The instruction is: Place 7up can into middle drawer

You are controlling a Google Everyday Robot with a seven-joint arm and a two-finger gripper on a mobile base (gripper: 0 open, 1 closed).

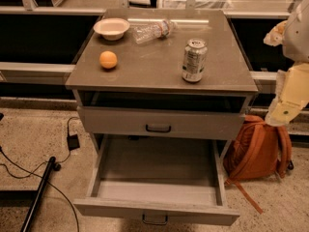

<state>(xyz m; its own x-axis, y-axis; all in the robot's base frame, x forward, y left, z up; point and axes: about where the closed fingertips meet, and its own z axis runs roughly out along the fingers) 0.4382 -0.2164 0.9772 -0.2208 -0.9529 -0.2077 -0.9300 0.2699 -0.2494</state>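
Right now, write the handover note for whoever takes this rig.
End effector: at the right edge of the view, beside the cabinet and away from the can.
7up can: upright on the right side of the cabinet top, untouched.
Middle drawer: pulled open, and the can is not in it.
Done: drawer is open.
Left: grasp the can, lower it into the drawer, release.
Leave alone: bowl, plastic bottle lying on its side, orange.
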